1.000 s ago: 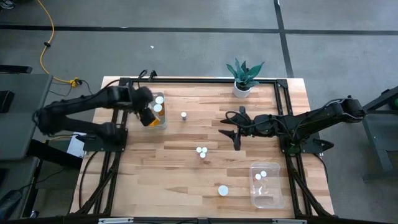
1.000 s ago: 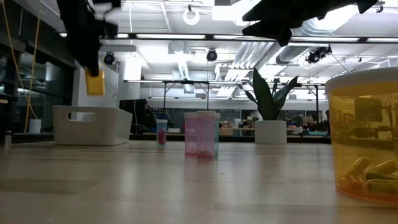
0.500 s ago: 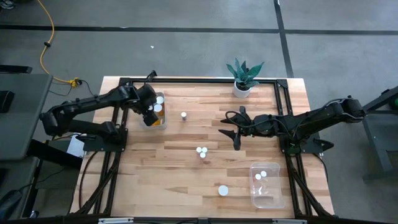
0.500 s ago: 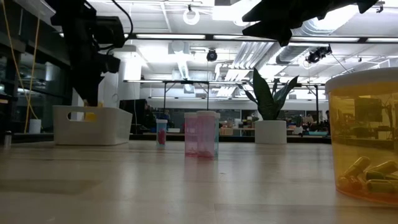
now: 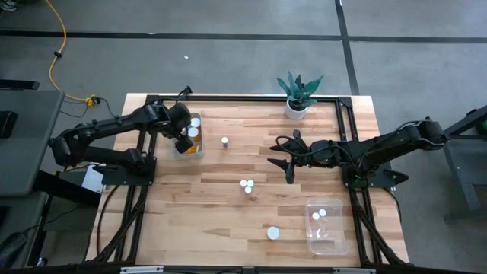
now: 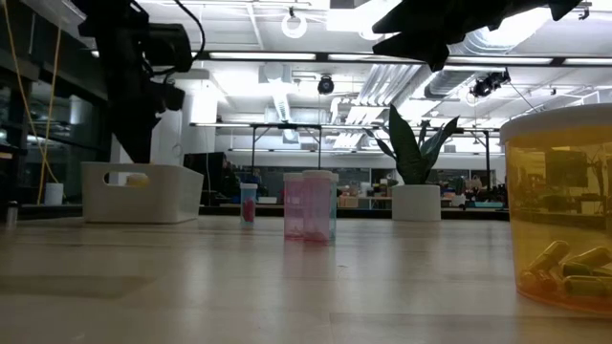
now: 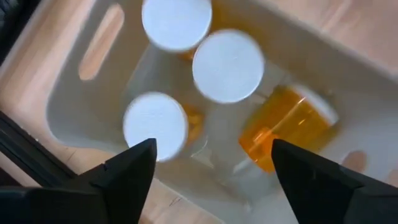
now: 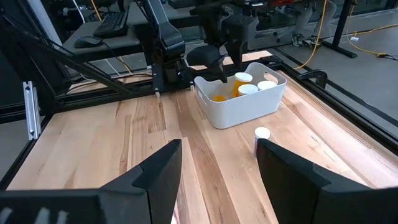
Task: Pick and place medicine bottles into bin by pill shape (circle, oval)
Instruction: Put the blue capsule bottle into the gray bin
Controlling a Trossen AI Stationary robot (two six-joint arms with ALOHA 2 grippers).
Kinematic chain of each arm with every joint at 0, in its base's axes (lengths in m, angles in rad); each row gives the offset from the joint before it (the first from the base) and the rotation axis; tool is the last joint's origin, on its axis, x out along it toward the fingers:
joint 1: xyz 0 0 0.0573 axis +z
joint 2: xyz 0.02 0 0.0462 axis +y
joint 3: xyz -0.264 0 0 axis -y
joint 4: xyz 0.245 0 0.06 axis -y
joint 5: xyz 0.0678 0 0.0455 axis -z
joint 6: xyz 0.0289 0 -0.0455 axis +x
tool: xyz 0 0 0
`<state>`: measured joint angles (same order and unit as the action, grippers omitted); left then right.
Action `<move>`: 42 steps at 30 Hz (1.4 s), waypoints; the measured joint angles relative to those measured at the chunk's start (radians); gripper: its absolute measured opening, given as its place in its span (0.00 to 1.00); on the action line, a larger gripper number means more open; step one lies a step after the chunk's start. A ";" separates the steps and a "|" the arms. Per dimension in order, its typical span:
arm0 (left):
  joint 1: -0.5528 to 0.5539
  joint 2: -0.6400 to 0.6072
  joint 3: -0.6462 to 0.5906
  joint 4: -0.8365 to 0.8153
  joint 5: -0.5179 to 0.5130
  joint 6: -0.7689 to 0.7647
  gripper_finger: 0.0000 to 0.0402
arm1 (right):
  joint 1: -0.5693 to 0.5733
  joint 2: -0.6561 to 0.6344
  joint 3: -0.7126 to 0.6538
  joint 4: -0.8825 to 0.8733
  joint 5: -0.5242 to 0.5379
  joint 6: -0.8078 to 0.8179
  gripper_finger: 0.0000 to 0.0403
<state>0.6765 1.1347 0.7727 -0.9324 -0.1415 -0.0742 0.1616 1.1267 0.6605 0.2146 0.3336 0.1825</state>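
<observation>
My left gripper [image 5: 185,137] hangs open and empty just over the white bin [image 5: 190,148] at the table's far left. In the left wrist view, three upright white-capped bottles [image 7: 227,65] and one orange bottle [image 7: 286,127] lying on its side are in the bin, below my open fingers [image 7: 212,149]. My right gripper [image 5: 288,161] is open and empty above the table right of centre. Loose bottles stand on the table: one [image 5: 225,141] beside the left bin, a group of three at centre, one [image 5: 273,233] near the front edge.
A clear bin [image 5: 327,226] at the near right holds white-capped bottles [image 5: 319,215]. A potted plant [image 5: 297,95] stands at the far edge. In the low view the orange bottle [image 6: 559,210] near the front edge stands close at the right, and the group of three at the middle.
My left gripper held an orange bottle above the white bin a second ago. It has let go, and the bottle has dropped into the bin and now lies on its side. My left gripper has moved down over the bin.
</observation>
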 joint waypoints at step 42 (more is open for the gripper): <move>-0.407 0.151 0.083 0.637 -0.085 0.017 0.77 | 0.000 0.000 0.000 0.053 0.000 -0.023 0.50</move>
<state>0.2691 1.2862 0.8553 -0.2951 -0.2267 -0.0575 0.1616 1.1263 0.6601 0.2676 0.3340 0.1593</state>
